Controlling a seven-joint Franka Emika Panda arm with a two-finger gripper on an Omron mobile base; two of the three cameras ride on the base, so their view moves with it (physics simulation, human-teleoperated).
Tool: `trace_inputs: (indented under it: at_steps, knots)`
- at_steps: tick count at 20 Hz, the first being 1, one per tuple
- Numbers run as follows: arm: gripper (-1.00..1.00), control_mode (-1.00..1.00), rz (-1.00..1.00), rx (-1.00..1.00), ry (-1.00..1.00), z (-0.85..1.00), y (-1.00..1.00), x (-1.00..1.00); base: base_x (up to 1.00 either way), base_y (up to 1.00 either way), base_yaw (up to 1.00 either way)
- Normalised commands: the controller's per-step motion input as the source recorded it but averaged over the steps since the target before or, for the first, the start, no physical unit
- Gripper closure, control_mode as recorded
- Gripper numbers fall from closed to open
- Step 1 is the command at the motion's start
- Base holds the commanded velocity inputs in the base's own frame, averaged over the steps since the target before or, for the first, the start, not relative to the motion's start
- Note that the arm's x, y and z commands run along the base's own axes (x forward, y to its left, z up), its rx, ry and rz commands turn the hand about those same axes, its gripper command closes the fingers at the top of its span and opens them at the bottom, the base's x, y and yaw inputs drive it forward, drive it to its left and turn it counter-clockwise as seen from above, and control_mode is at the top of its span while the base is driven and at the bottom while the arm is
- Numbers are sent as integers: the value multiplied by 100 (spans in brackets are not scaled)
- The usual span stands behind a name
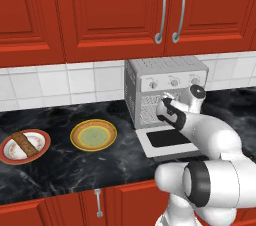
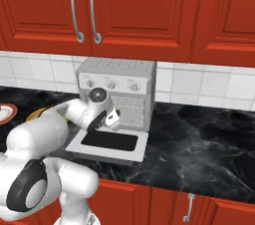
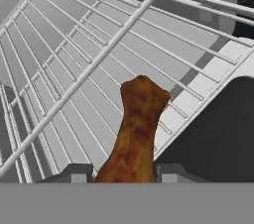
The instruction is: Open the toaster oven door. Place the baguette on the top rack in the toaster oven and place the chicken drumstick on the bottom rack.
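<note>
drumstick: the chicken drumstick (image 3: 135,136) was pinched between the two dark fingertips (image 3: 74,173) in the hand view, long axis running straight away from the hand, far end out over the wire grid
gripper: the gripper (image 3: 121,174) was clamped on the drumstick, jaws snug on either side of it
rack: the bottom rack (image 3: 74,69) sat right under and beyond the meat; can't tell if they were actually touching
door: the toaster oven door (image 1: 165,142) was dropped flat open onto the black marble counter (image 2: 199,139), dark glass facing up
oven: the toaster oven (image 2: 119,89) was against the tile wall, the hand reaching in at its mouth
baguette: the baguette (image 1: 24,142) lay diagonally on a red-rimmed plate (image 1: 40,152) at far left, well away from the oven
other plate: a yellow plate (image 1: 93,135) sat between that plate and the oven
writing: nothing readable, knob markings too blurry
</note>
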Motion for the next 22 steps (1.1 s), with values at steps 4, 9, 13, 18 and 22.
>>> trace_inputs:
  at_steps: [4,9,13,18,22]
  knots:
    - [100,-100,0,11,-12,-24,0,35,0,0,0]
    - [-100,-100,-1,10,-11,-29,2,43,0,0,0]
    - [-100,-100,-3,7,-7,-16,6,33,0,0,0]
    - [-100,-100,-4,5,-9,12,1,5,0,0,0]
    - [-100,-100,0,2,0,40,0,-20,0,0,0]
